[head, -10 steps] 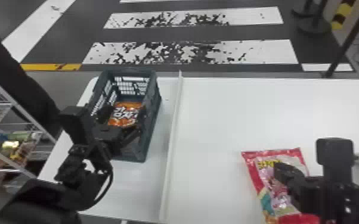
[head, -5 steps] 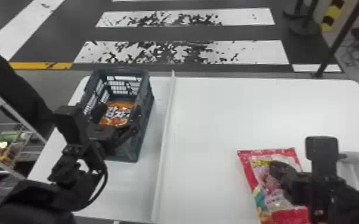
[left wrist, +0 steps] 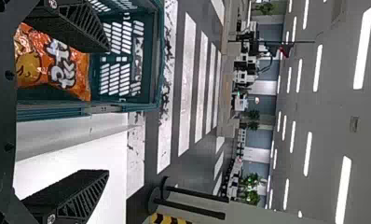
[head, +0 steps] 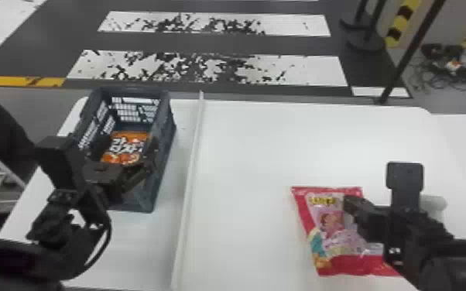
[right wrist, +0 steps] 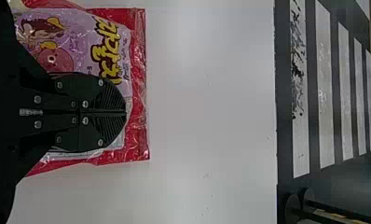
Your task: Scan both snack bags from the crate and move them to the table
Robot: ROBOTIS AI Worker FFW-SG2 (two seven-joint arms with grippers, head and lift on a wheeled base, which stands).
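the left gripper (head: 127, 151) is spread wide at the dark crate (head: 162, 182), nothing pinched between its fingers; from its wrist view, one finger (left wrist: 74, 23) shows against the crate's inside and the other (left wrist: 69, 193) against white tabletop. the right gripper (head: 350, 205) is clenched on nothing, its two fingers pressed flat together over the red snack bag (head: 333, 247), though i can't tell whether they touch it. that bag lies flat on the white table (head: 251, 162), printed face up, with its purple panel and yellow lettering showing. the orange snack bag (head: 125, 145) is down inside the crate, behind the left gripper as the head view looks at it. just past the right gripper there's a pale rounded thing (head: 433, 203), partly covered by the arm. a thin raised strip (head: 187, 182) runs across the table between the crate on the left and the red bag on the right. over by the left side stands a wire rack (head: 0, 168), and beyond the far edge the dark floor (head: 205, 44) carries broad white stripes, with a tangle of cables (head: 449, 67) off to the right near some black-based posts (head: 365, 40).
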